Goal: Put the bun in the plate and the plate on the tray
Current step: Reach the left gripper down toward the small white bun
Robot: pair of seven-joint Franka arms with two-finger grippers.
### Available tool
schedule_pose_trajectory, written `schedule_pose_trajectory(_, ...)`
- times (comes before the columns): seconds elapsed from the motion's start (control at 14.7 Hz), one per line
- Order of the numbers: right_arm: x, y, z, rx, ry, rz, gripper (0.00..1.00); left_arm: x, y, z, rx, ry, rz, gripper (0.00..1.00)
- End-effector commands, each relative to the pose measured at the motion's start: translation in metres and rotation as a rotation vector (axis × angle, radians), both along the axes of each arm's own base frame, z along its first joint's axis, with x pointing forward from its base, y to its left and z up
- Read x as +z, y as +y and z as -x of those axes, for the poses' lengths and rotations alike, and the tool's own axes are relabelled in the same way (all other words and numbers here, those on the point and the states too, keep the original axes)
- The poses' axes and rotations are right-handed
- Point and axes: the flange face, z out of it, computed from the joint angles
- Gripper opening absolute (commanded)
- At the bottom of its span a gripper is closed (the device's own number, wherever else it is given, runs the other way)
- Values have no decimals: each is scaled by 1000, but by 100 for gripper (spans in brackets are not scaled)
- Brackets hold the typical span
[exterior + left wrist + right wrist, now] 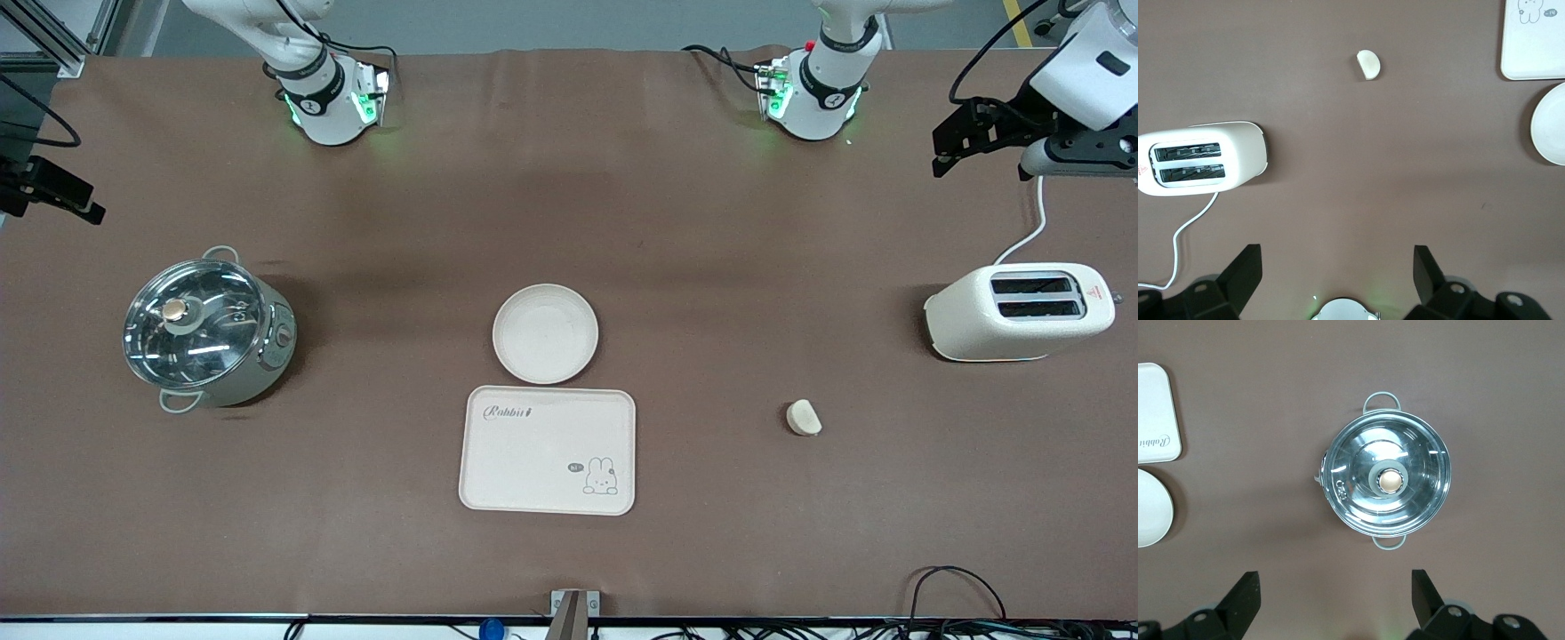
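Jaws on both grippers are standing wide and empty: left gripper (1338,267) hovering near the toaster (1020,311), right gripper (1335,590) waiting by the pot (206,328). You are starting step one: the bun (804,418) is lying on the tabletop (711,231), apart from the plate (545,333), which sits just beside the tray (548,450). Next, I judge, lower the left gripper over the bun.

One bun (804,418), one plate (545,334), one tray (548,450), one toaster (1019,311), one lidded pot (209,328)
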Motion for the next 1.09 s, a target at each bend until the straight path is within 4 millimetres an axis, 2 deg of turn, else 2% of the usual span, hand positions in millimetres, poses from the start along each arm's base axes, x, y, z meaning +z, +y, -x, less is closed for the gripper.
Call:
schedule_pose_trajectory(0.0,1,-2,0,-6,4,-5,100,5,3,-4,-12,-11,9,100)
schedule_pose_trajectory(0.14,0,-3,0,-7,7,-7,100,-1,5,-20,-11,-6,8,100)
schedule_pose_trajectory(0.2,0,-3,0,-7,7,-7,100,-11,6,-34,-9,10,10,100)
schedule_pose_trajectory(0.41,0,-3,0,-9,7,-9,100,-73,12,-88,23,24,29,100)
schedule_pose_trajectory(0.54,0,-3,0,-9,7,-10,100,-131,9,-126,28,2,38,100)
schedule_pose_trajectory(0.68,-1,-4,0,-10,8,-10,100,-199,8,-156,31,32,47,100)
schedule_pose_trajectory(0.75,-1,-2,0,-7,8,-12,100,-225,8,-169,35,14,56,100)
schedule_pose_trajectory(0.88,-1,-2,0,-7,8,-13,100,-281,4,-187,64,-22,72,100)
schedule_pose_trajectory(1.02,-1,0,0,-4,6,-15,100,-324,-5,-194,158,-18,77,100)
